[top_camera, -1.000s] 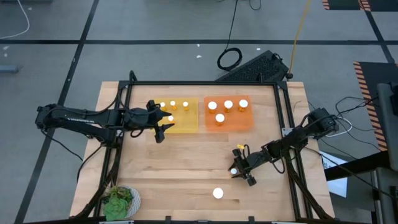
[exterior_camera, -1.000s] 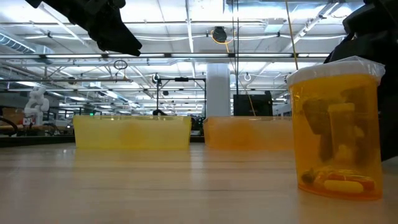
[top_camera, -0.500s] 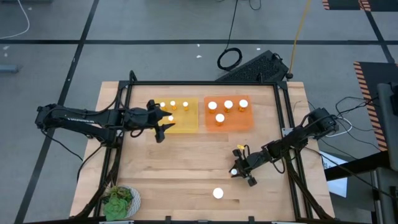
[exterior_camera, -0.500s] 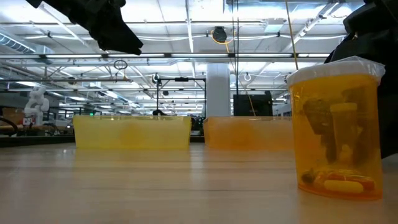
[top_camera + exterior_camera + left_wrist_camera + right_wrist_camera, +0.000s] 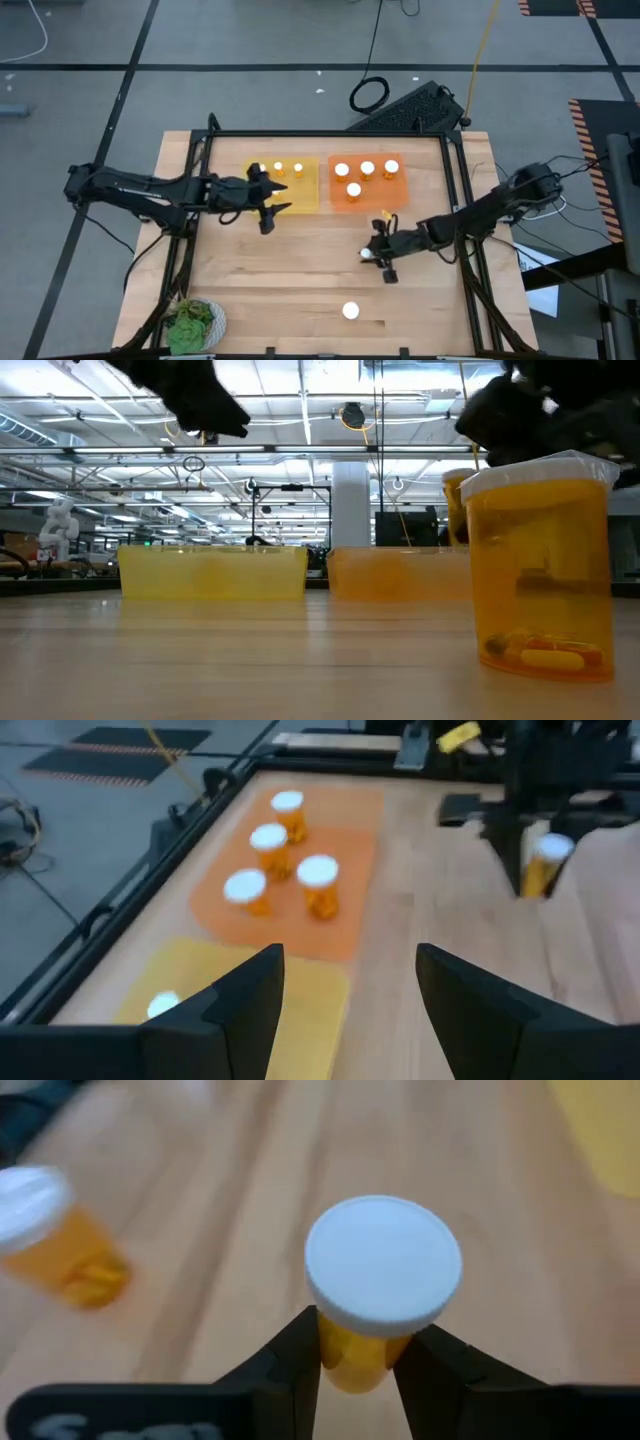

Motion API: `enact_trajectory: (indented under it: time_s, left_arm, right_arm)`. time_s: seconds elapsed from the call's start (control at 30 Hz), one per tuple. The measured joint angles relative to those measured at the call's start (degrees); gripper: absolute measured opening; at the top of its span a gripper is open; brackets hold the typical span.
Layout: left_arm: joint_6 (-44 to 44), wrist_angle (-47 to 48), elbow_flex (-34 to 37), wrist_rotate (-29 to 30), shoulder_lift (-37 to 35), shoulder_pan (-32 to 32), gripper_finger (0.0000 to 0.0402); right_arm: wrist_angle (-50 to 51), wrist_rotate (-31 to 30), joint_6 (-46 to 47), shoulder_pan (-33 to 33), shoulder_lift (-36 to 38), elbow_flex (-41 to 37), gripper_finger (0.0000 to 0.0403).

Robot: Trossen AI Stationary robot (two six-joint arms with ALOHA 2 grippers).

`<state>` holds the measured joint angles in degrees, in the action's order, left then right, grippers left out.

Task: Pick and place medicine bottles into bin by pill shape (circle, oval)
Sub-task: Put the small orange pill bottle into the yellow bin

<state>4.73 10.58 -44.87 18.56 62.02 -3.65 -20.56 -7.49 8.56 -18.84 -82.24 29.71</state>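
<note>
- The right gripper (image 5: 376, 256) is over the right half of the wooden table (image 5: 300, 270), in front of the orange bin (image 5: 366, 196), and its two fingers are clamped on a medicine bottle (image 5: 378, 1295).
- In the right wrist view that held bottle sits directly between the dark fingers (image 5: 290, 1370), which press on its amber body just under the wide white cap; the cap stands clear beyond the fingertips.
- In the low view the held bottle (image 5: 456, 505) hangs well above the table surface, under the dark mass of the right gripper (image 5: 520, 410).
- A second bottle (image 5: 350, 311) stands upright and alone on the table, near the front edge, apart from the right gripper and nearer to the camera side. In the low view this same bottle (image 5: 540, 565) fills the right of the picture, with oval pills lying on its bottom.
- The left gripper (image 5: 268, 203) hovers at the front edge of the yellow bin (image 5: 300, 196), its fingers spread apart with nothing between them, as the left wrist view shows.
- The yellow bin holds three small narrow-capped bottles (image 5: 279, 168) along its far side, just behind the left gripper.
- The orange bin, just beside the yellow one, holds four wide-capped bottles (image 5: 367, 169), three in a row at the back and one in front of them.
- A green leafy plant (image 5: 192, 325) sits at the table's front left corner, well apart from both arms.
</note>
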Motion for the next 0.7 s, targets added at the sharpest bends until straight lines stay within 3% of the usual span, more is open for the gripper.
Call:
enact_trajectory:
  time_s: [0.2,0.37,0.7]
  left_arm:
    - [-3.44,0.94,-9.17,0.0,10.8,-2.99,0.0232]
    - [-6.33,1.26,-14.99,-1.36,19.56,-5.14,0.0243]
    - [-8.34,1.64,-26.79,-1.58,33.71,-5.82,0.033]
  right_arm:
    - [13.75,-7.83,1.26,1.5,0.75,8.95,0.0104]
    - [11.44,-9.27,3.72,3.26,0.95,10.02,0.0104]
    - [11.98,-9.35,6.2,4.65,0.77,10.02,0.0104]
